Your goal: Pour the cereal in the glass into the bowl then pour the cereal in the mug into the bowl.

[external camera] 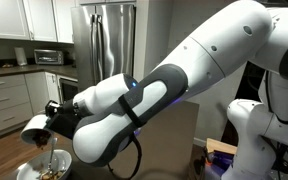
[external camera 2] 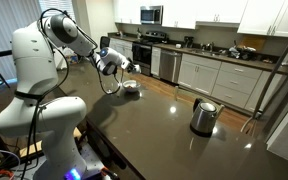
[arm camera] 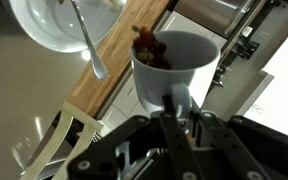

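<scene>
A: Mug (arm camera: 179, 65)?
B: Smooth white ceramic, round. Lumpy reddish-brown cereal (arm camera: 149, 47) sits at its lip. Gripper (arm camera: 176, 102) jaws are clamped tight on the mug's handle.
A: Bowl (arm camera: 39, 30)?
B: Wide, glossy white, with a metal spoon (arm camera: 88, 45) inside. The mug is just beside its rim.

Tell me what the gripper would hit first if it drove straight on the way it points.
The mug it holds sits directly ahead of the gripper. Beyond that, the line seems to miss the bowl and meet the counter edge, though depth is unclear.
</scene>
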You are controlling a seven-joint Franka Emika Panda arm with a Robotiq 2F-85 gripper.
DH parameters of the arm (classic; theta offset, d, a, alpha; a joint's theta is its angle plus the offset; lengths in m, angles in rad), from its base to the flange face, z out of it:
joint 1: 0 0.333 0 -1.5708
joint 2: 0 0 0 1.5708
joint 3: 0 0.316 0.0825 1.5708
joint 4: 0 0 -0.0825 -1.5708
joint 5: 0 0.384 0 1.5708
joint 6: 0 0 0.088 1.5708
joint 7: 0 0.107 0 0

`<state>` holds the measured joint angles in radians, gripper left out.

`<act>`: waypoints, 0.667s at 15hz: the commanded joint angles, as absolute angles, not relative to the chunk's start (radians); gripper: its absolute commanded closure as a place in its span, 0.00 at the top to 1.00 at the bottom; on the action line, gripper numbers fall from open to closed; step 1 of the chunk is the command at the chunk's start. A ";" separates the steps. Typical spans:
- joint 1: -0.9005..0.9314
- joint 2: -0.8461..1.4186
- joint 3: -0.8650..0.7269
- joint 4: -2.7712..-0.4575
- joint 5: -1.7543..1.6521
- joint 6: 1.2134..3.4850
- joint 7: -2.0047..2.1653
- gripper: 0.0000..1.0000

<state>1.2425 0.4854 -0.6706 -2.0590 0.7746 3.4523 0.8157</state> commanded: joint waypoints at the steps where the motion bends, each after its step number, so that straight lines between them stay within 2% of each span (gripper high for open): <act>1: 1.251 0.483 -0.675 -2.094 0.779 3.456 0.820 0.08; 8: 1.243 0.486 -0.653 -2.151 0.778 3.455 0.821 0.08; 9: 1.244 0.499 -0.655 -2.147 0.775 3.452 0.817 0.16; 10: 1.244 0.499 -0.654 -2.150 0.775 3.452 0.817 0.16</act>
<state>1.2443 0.4992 -0.6538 -2.1501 0.7745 3.4521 0.8167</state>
